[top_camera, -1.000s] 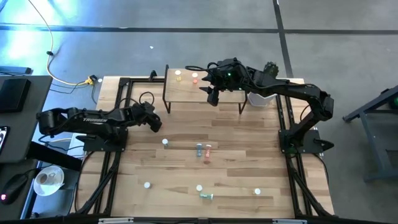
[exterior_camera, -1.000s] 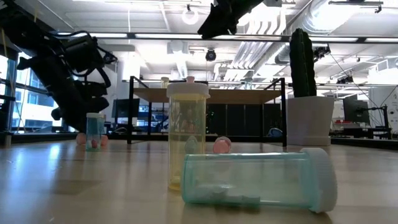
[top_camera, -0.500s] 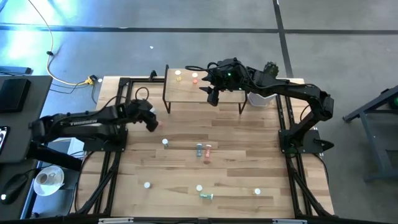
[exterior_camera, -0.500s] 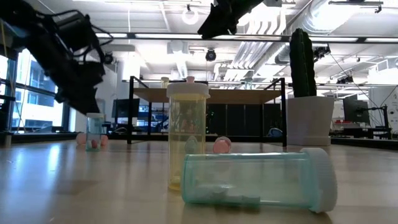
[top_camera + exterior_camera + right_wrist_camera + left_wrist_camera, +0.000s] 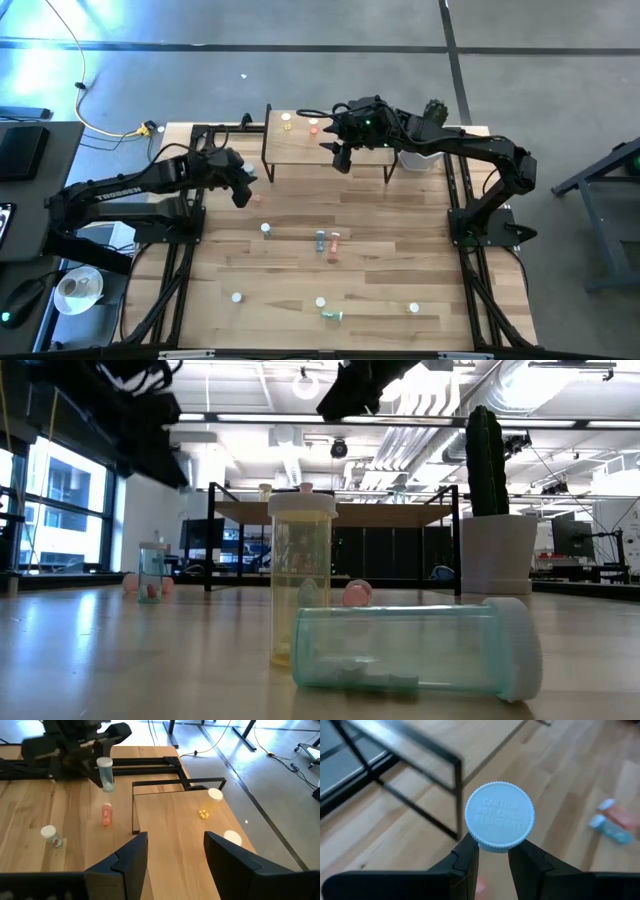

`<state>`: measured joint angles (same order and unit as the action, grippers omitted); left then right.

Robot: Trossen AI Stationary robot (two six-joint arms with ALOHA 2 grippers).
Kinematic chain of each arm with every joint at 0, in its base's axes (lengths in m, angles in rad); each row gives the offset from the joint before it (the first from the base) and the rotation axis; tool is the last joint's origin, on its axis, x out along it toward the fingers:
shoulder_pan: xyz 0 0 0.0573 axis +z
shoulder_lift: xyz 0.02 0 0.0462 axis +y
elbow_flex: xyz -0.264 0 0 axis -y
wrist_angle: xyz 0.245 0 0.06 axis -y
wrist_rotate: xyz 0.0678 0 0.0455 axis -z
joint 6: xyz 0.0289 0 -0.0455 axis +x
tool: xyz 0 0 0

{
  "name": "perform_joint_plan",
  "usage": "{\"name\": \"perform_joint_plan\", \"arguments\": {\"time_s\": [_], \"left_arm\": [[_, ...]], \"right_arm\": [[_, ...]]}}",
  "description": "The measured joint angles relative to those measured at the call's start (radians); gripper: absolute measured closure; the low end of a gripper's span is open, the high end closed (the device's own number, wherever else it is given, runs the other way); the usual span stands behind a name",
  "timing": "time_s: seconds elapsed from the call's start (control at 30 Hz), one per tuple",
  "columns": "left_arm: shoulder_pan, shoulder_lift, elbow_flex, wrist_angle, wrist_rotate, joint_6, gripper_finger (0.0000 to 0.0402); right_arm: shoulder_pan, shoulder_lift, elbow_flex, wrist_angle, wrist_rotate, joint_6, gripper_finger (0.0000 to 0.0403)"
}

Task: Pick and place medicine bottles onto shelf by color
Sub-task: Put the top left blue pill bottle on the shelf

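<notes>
A light-wood worktop (image 5: 400,260) stands on a grey concrete floor, with an open office behind it in the low view.

Near the left edge, the left gripper (image 5: 240,187) hangs above the worktop just off the shelf's left end. Its fingers (image 5: 467,857) are pinched on a held bottle (image 5: 105,773), gripped just under its white cap (image 5: 499,816). The bottle hangs with its long axis near vertical, cap up, clear of the wood. Below it a pink bottle (image 5: 106,814) lies on its side on the worktop.

The shelf (image 5: 350,150) sits along the far edge, toward the middle. At its far left corner stand a yellow bottle (image 5: 287,119) and a pink-red bottle (image 5: 313,125), both upright, close beside each other. The right gripper (image 5: 340,150) hovers over the shelf board, its fingers (image 5: 131,854) partly open and holding nothing.

Mid-worktop, one white-capped bottle (image 5: 265,229) stands upright, and a blue bottle (image 5: 320,240) and a red bottle (image 5: 334,243) lie side by side. Along the near edge are three more white-capped bottles (image 5: 237,296), upright and well apart. A green bottle (image 5: 415,652) lies on its side there, long axis running along that edge, with small pale tablets inside. Just behind it stands a yellow bottle (image 5: 301,580), upright.

At the far right corner sits a white pot (image 5: 497,554) holding a cactus (image 5: 485,445).
</notes>
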<state>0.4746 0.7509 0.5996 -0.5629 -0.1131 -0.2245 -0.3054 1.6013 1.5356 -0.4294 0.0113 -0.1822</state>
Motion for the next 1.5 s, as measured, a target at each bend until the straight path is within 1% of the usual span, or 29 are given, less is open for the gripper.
{"name": "perform_joint_plan", "arguments": {"time_s": [0.17, 0.33, 0.57, 0.73, 1.0, 1.17, 1.33, 1.5], "left_arm": [[-0.063, 0.0, 0.055, -0.004, -0.003, -0.006, 0.0321], [-0.139, 0.007, 0.076, 0.008, -0.003, -0.007, 0.0321], [-0.233, 0.063, 0.077, 0.074, -0.003, -0.007, 0.0321], [-0.277, 0.136, 0.077, 0.137, -0.003, 0.0, 0.0321], [-0.3, 0.239, 0.077, 0.176, -0.004, 0.0, 0.0321], [-0.3, 0.292, 0.077, 0.183, -0.005, 0.004, 0.0321], [-0.3, 0.321, 0.077, 0.193, -0.007, 0.019, 0.0321], [-0.308, 0.336, 0.077, 0.253, -0.011, 0.056, 0.0321]], "right_arm": [[0.016, 0.0, 0.0, 0.0, 0.0, -0.001, 0.0217], [0.038, 0.0, 0.0, 0.0, -0.005, -0.009, 0.0217], [0.078, 0.0, 0.0, 0.001, -0.102, -0.002, 0.0217], [0.113, 0.014, 0.0, 0.012, -0.129, -0.009, 0.0217], [0.157, 0.08, 0.0, 0.065, -0.136, -0.065, 0.0217], [0.182, 0.143, 0.0, 0.171, -0.136, -0.073, 0.0217], [0.2, 0.192, 0.0, 0.214, -0.136, -0.087, 0.0217], [0.216, 0.224, 0.0, 0.26, -0.136, -0.073, 0.0217]]}}
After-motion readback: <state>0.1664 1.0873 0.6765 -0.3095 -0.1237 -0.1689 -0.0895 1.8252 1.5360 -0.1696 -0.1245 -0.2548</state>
